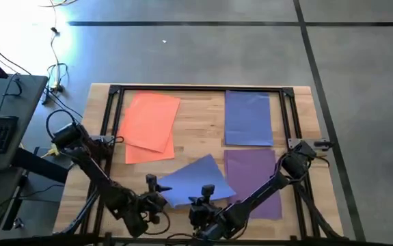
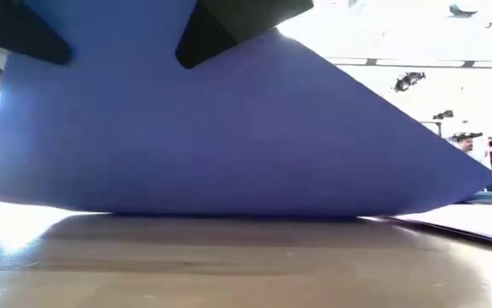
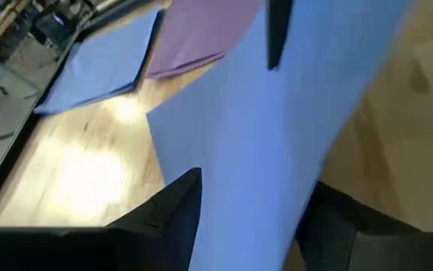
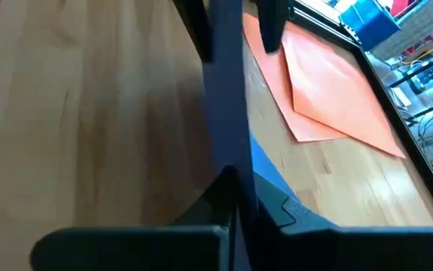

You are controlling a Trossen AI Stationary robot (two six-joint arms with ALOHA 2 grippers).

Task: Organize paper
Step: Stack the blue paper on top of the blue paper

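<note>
From above, a loose blue sheet [image 1: 195, 179] lies skewed at the near middle of the table [image 1: 203, 147], between the left hand [image 1: 156, 199] and right hand [image 1: 206, 200] — orange stack [image 1: 150, 126] far left, blue stack [image 1: 248, 117] far right, purple stack [image 1: 254, 174] near right. The low view shows the sheet lifted, its lower edge on the wood. The left wrist view shows left fingers astride the sheet, not yet grasping it. The right wrist view shows the right hand clenched on its edge.

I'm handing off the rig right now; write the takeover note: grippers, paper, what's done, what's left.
Left gripper: open around the sheet; right gripper: shut on the loose blue paper sheet, lifted at the table's near edge.
Orange paper sheets: far left, fanned unevenly.
Blue paper stack: far right.
Purple paper stack: near right.
Done: three colour groups.
Left: put the held sheet on the blue stack, square the orange.
</note>
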